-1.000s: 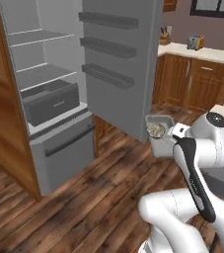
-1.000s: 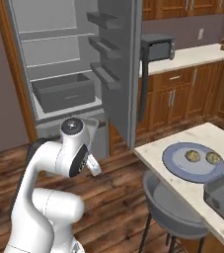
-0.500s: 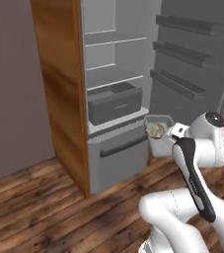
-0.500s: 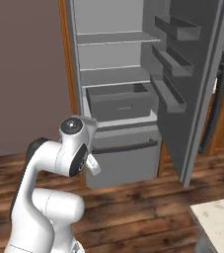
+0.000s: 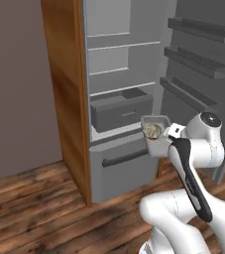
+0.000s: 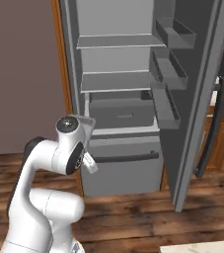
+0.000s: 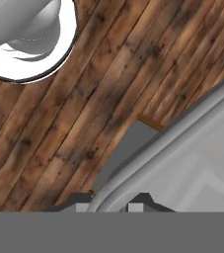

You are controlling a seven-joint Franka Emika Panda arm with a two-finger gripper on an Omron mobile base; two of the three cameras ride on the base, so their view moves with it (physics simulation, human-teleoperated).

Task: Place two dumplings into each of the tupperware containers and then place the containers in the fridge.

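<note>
Dark wood plank floor (image 5: 29,208) underfoot. Tall grey fridge (image 6: 118,64) with wood-panelled side stands open, now square ahead; a second ago it sat off to the side with the counter and blue plate showing, so the base has driven round. White arm holds a shallow smoky-grey plastic tub (image 5: 154,135) level, just before the grey drawer (image 5: 121,110), outside the shelves. Tan pleated dumplings (image 5: 152,130) lie inside. Gripper (image 7: 117,203) fingers clenched on the tub's rim, same as before.
</note>
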